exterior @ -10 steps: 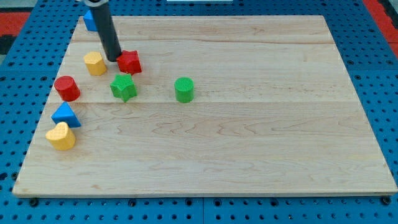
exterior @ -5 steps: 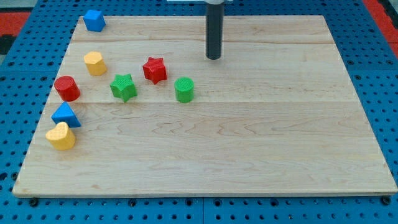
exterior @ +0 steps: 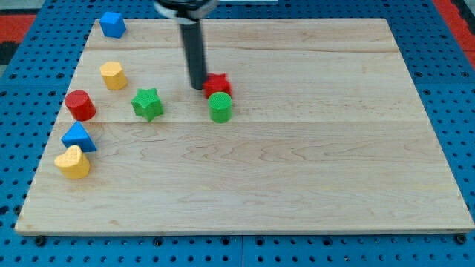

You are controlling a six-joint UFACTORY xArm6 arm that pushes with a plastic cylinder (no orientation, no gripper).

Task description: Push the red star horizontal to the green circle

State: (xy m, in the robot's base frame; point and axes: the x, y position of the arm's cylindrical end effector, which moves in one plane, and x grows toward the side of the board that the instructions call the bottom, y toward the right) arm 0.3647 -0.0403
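The red star (exterior: pixel 218 84) lies on the wooden board just above the green circle (exterior: pixel 220 107), touching or almost touching it. My tip (exterior: pixel 197 87) is down on the board right at the red star's left side, and the rod hides part of the star's left edge. The green circle stands near the board's middle left, just below and to the right of my tip.
A green star (exterior: pixel 148 103) lies left of the green circle. A yellow block (exterior: pixel 113 75), a red cylinder (exterior: pixel 79 105), a blue triangle (exterior: pixel 78 137) and a yellow heart (exterior: pixel 72 162) line the left side. A blue cube (exterior: pixel 112 24) sits at the top left corner.
The red star has slid right, from beside the yellow block to just above the green circle. My tip swung out to the right of it and has come back to its left side.
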